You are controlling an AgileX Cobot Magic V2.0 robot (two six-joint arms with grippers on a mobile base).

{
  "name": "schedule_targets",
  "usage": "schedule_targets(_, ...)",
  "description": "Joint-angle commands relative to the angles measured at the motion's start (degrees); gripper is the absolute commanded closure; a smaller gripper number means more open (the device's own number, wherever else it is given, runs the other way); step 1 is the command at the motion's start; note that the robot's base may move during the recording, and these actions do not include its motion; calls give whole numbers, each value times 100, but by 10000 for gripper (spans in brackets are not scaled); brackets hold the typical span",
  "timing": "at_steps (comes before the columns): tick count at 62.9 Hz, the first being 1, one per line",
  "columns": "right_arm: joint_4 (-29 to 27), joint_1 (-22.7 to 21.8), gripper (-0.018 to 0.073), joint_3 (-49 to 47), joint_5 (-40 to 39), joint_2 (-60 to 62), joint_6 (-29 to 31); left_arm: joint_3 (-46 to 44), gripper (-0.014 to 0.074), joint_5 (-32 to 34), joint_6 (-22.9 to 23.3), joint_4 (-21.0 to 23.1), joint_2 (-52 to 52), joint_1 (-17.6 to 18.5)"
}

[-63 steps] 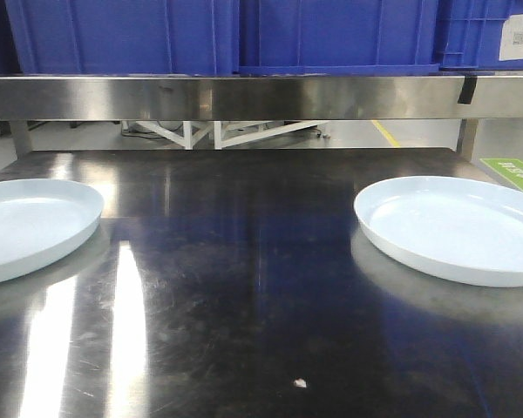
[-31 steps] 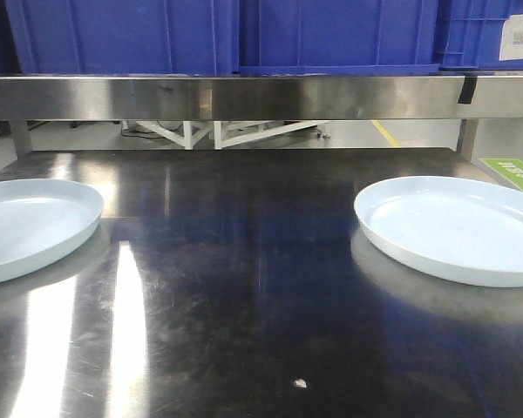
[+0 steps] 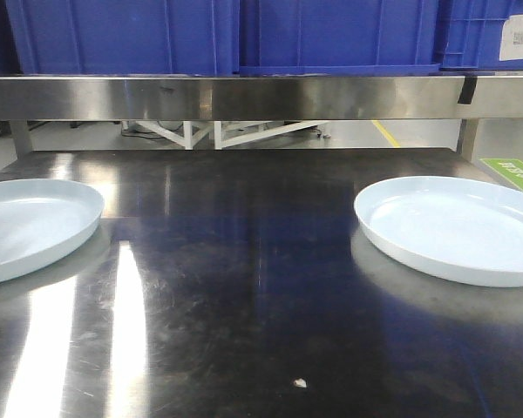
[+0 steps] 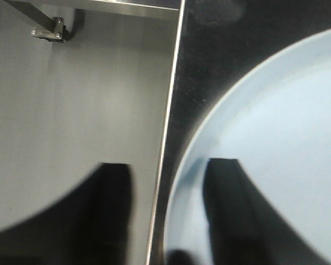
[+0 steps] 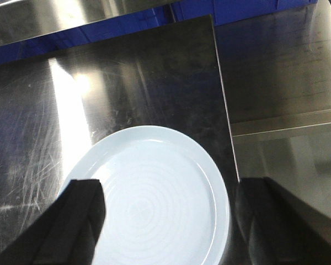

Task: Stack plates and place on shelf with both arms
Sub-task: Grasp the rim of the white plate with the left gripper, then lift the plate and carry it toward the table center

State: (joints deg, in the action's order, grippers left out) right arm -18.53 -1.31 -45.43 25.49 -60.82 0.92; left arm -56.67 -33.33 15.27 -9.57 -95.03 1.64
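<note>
The left gripper (image 4: pixel 170 174) has its jaws spread wide apart, and they hold nothing. One dark finger (image 4: pixel 231 215) hangs over the rim of the left plate (image 4: pixel 281 154). The other finger is out past the edge of the table (image 4: pixel 209 66), over the grey floor (image 4: pixel 71 110). I cannot tell if the finger touches the plate.

The right gripper (image 5: pixel 172 190) also has its jaws spread wide, with nothing between them but air. The right plate (image 5: pixel 154 204) lies below, in the gap between the two fingers. The plate sits close to the table's right edge.

In the front view, both plates lie flat on the shiny dark metal table. They are far apart, one at the left side and one at the right side. Each one is pale blue-white, round and shallow. They are not stacked. A tiny white crumb (image 3: pixel 301 382) lies on the table near the front. Behind the plates, a metal shelf (image 3: pixel 244 96) runs across above the table. Big blue bins (image 3: pixel 122 35) stand on top of it. No arm shows in this front view.
</note>
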Motion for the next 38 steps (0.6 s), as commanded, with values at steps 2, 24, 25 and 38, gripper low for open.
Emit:
schedule_targets(2, -99, 1, -41, -227, -387, 126, 47, -227, 496, 108, 34, -73, 277, -16)
schedule_targets(24, -99, 1, -41, -227, -399, 122, 47, -1071, 505, -203, -38, 546, 831, 7)
schedule_targets(25, -99, 1, -41, -227, -399, 122, 47, -1109, 505, -203, -53, 587, 851, 20)
schedule_targets(38, -99, 1, -41, -227, -400, 94, 47, -1482, 505, -196, -184, 988, 963, 627)
